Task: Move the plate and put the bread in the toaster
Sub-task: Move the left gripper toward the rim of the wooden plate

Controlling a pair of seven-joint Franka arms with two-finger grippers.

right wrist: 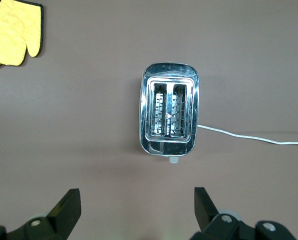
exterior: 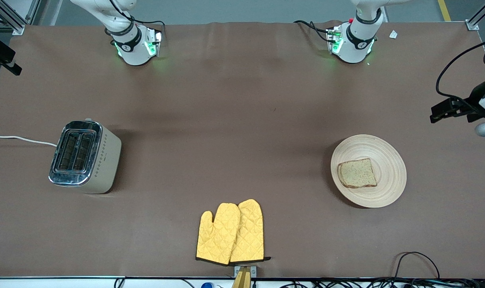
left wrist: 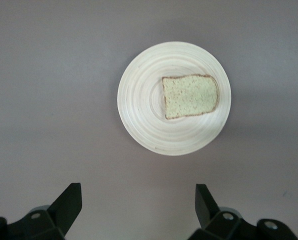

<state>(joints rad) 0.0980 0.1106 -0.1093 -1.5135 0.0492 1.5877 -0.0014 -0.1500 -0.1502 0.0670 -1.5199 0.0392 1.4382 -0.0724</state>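
Brown-covered bench (exterior: 242,120) fills the scene, w/ both arm bases along the edge farthest from the front camera. We've got the plate (exterior: 368,171) lying toward the left arm's end of the bench, about midway btwn the near and base edges, and the bread slice (exterior: 357,173) flat on it, a bit off-centre. Toaster (exterior: 84,157) stands upright toward the right arm's end, both slots empty and facing up, white cord (exterior: 20,139) trailing off that end edge. A pair of yellow oven mitts (exterior: 231,233) lies at the middle of the near edge, touching nothing else.

Left claw (left wrist: 139,202) hangs high over bare bench beside the plate, fingers spread apart, nothing in them. Right claw (right wrist: 137,205) hangs high over bare bench beside the toaster, also spread wide and empty. Neither arm touches anything yet; as we read it, no step has begun.

Risks from here, our judgement:
- plate and toaster are well apart, so the plate prob. needs shifting toward mid-bench first; a fast slide or tilt could send the bread off the rim.
- the plate's rim is low and thin, so a pinch may slip or tip it.
- the slice is soft: too hard a squeeze could crumple it, and a skewed grip could catch it on the slot edge.
- a push on the toaster could drag it against the cord.
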